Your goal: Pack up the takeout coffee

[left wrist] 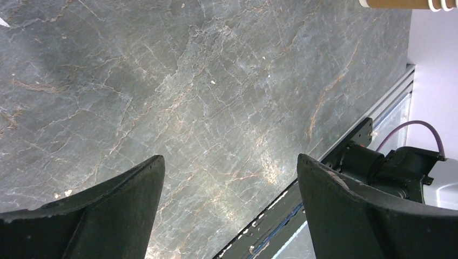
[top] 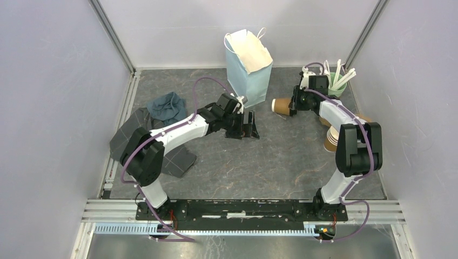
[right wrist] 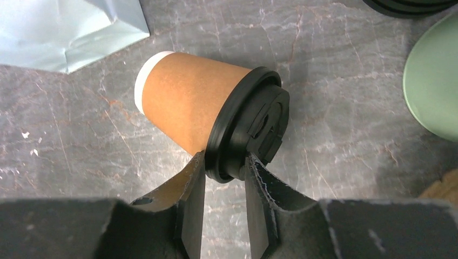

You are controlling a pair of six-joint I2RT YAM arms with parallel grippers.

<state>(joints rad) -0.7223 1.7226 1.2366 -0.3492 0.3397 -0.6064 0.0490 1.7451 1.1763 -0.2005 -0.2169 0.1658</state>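
Note:
The takeout coffee [right wrist: 189,102], a brown kraft cup with a black lid [right wrist: 254,127], is tipped on its side with its white base toward the pale blue paper bag [top: 248,67]. In the top view the coffee [top: 281,106] is just right of that bag. My right gripper [right wrist: 226,164] is shut on the lid's rim, one finger on each side of it. My left gripper [left wrist: 229,164] hangs wide open over bare tabletop, holding nothing, and stands near the bag's lower side [top: 249,127].
A green holder [top: 336,81] with white utensils stands at the back right. A stack of lidless cups [top: 332,137] lies by the right arm. At the left lie a blue cloth [top: 166,107] and a dark grey cloth [top: 162,145].

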